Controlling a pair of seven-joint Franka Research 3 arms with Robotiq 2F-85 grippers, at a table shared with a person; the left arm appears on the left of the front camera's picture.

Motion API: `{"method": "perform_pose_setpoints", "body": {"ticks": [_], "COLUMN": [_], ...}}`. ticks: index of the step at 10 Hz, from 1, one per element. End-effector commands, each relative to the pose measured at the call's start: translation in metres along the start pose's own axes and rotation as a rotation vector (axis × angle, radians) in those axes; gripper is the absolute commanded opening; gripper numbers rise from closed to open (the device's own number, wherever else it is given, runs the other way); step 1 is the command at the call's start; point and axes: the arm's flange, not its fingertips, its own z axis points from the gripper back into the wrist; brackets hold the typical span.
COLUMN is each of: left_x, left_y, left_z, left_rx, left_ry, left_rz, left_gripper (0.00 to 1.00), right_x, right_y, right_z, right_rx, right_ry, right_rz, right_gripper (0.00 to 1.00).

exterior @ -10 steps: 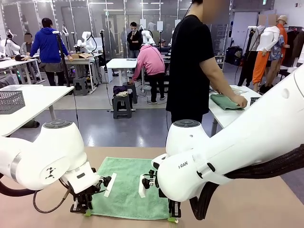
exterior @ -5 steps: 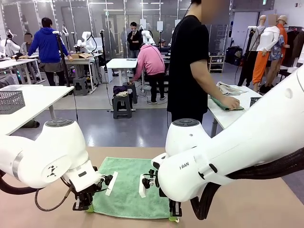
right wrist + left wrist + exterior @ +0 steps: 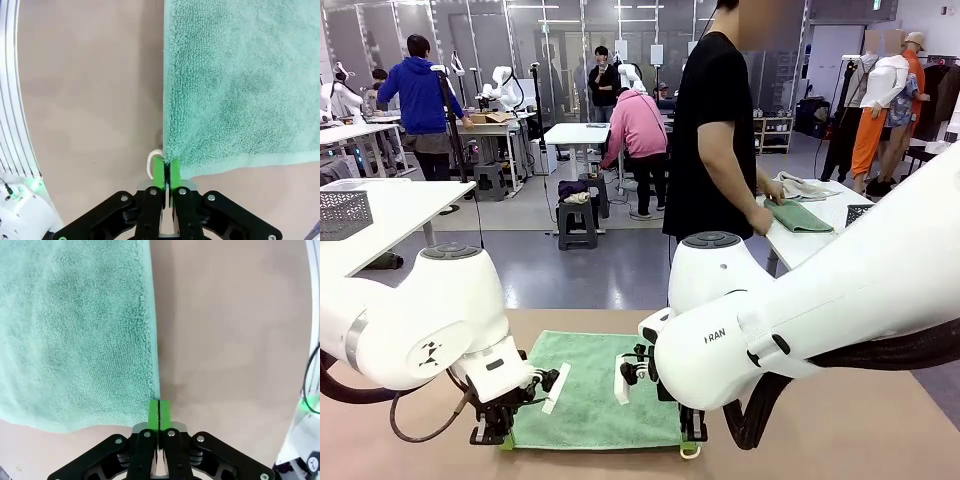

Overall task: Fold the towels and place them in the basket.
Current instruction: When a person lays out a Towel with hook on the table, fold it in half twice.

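While left gripper [image 3: 159, 414] and right gripper [image 3: 166, 172] are clamping the towel's [image 3: 590, 385] 2 near corners, level lifting is looking wisest.

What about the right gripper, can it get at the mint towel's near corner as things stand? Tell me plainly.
Yes, it looks so: the right gripper sits at a corner of the mint green towel, pads closed on its edge beside a white loop. Bare table lies around it, and nothing is in the way.
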Motion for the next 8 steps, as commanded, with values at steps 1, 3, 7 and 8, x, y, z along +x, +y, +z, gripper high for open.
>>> {"method": "perform_pose_setpoints", "body": {"ticks": [1, 3, 7, 8], "left_x": [0.0, 0.0, 0.0, 0.0], "left_y": [-0.009, -0.002, -0.002, -0.003], "left_z": [0.007, 0.003, 0.003, 0.005], "left_rx": [0.002, -0.001, -0.001, 0.0], "left_ry": [0.032, 0.003, 0.003, 0.003], "left_rz": [0.016, 0.001, 0.001, 0.01], "left_gripper": [0.0, 0.0, 0.0, 0.01], "right_x": [0.001, 0.0, 0.0, 0.001], "right_y": [0.002, 0.0, 0.0, -0.001], "right_z": [0.002, 0.0, 0.0, 0.001], "right_rx": [-0.017, 0.0, 0.0, -0.002], "right_ry": [0.027, 0.0, 0.0, 0.0], "right_rz": [-0.003, 0.0, 0.0, 0.002], "right_gripper": [0.0, 0.0, 0.0, 0.05]}}
